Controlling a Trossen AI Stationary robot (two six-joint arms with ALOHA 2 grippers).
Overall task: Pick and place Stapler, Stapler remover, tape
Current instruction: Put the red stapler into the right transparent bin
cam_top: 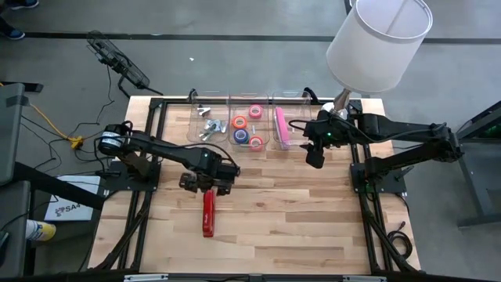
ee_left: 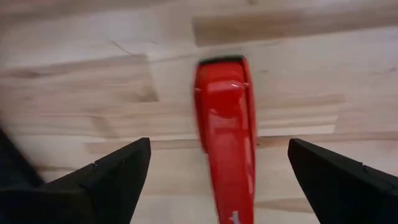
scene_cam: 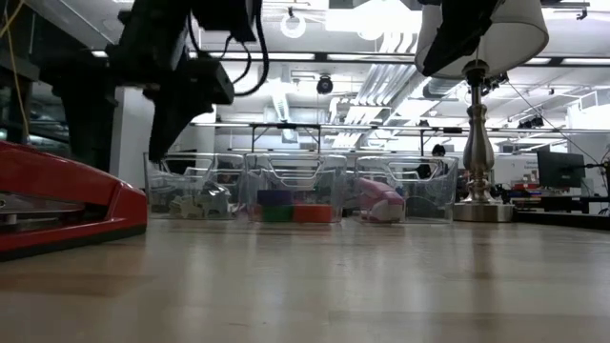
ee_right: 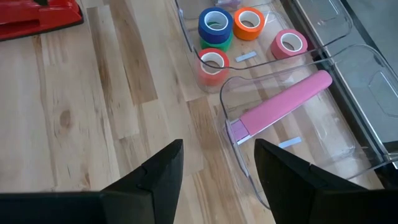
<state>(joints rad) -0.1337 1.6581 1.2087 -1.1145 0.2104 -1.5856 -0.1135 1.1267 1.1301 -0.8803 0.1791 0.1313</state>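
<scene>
Stapler, red plastic (cam_top: 208, 212), is lying flat on the light wooden table (cam_top: 297, 219), well apart from the clear plastic bins (cam_top: 243, 125), so you're still needing a pick. Left gripper (cam_top: 205, 183) is hanging just over its far end, fingers spread wide either side, touching nothing. Right gripper (cam_top: 315, 157) is waiting beside the pink stapler (ee_right: 283, 109) bin, partly open, empty.

Staplers, staple removers and tape around the three clear bins

A red stapler (cam_top: 208, 212) lies flat on the wood, well in front of the left bin; the middle bin (cam_top: 250, 138) holds pink, orange, red, blue and green tape rolls (cam_top: 247, 124); the bin beside it holds a pink stapler (cam_top: 282, 128), the other neighbour silvery staple removers (cam_top: 207, 123)
</scene>
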